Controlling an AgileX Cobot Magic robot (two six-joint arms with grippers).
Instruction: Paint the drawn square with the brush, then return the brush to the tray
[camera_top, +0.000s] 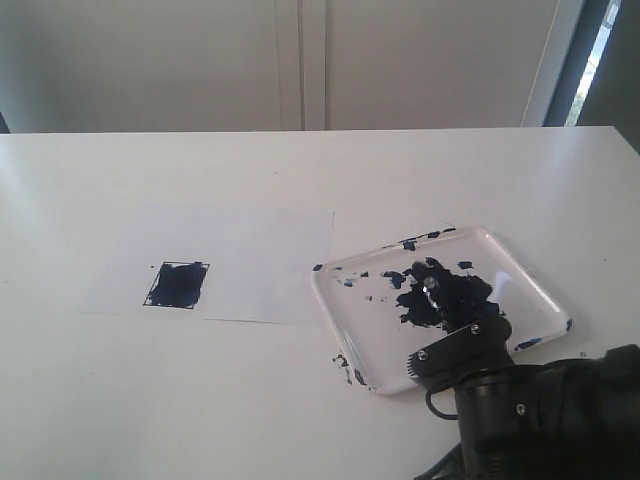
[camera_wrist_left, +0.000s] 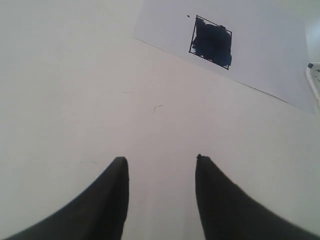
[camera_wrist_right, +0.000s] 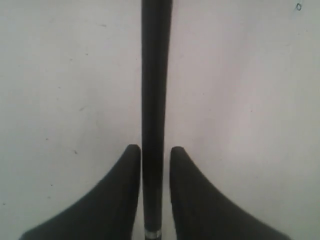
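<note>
- The brush (camera_wrist_right: 152, 75) runs straight between the right jaws and out ahead of them. The jaws stand narrow, one finger against the handle and a sliver of light at the other, so whether they grip it cannot be told.
- Bare bench lies beneath those jaws, the tray and its paint blob (camera_top: 450, 295) out of their view.
- The drawn square (camera_top: 177, 285), filled dark, sits on the paper (camera_top: 260, 240) well off to their side, ahead of the left jaws, which hang wide and empty over bare bench (camera_top: 150, 400).
- Risk: let go across the rim, the handle could roll off and streak the bench. A jaw snagging it on withdrawal could drag it out.
</note>
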